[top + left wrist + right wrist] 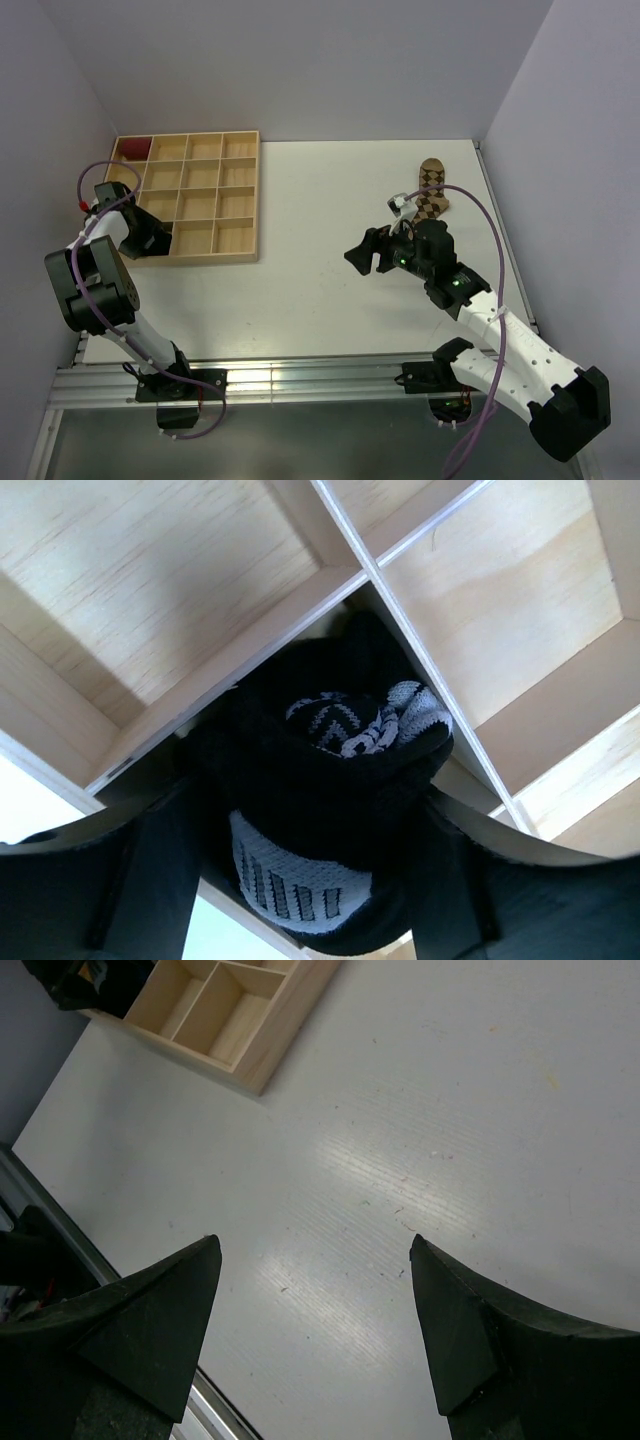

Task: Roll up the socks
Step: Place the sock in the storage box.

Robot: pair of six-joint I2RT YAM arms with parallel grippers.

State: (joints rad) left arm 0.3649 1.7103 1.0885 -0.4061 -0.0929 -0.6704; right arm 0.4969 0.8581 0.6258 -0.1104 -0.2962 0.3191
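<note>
On my far left, the wooden divided tray (215, 258) sits at the back-left of the white table (320, 200). A small dark red bundle (135, 148) lies in its far-left corner cell. My left gripper (310, 810) reaches down into the tray's near-left corner. The arm hides the spot from above, so I cannot name the exact cell.

From my left wrist camera, the black sock (330, 770) is a rolled bundle. Grey-white patterned patches show on its top and its lower face. It rests inside a cell, pushed up against a crossing of two dividers. My left fingers (150, 880) stand on either side of the bundle, and its fabric fills the gap between them. I cannot tell whether they are pressing on it or only flanking it.

Toward the middle, the table is bare white surface. My right gripper (315, 1245) hovers above that surface, right of centre and well apart from the tray. Its jaws are spread wide with only tabletop between them.

Farthest right, the tan argyle sock (432, 190) lies flat and unrolled on the table. It is beyond my right gripper, near the back-right corner, and nothing touches it.
</note>
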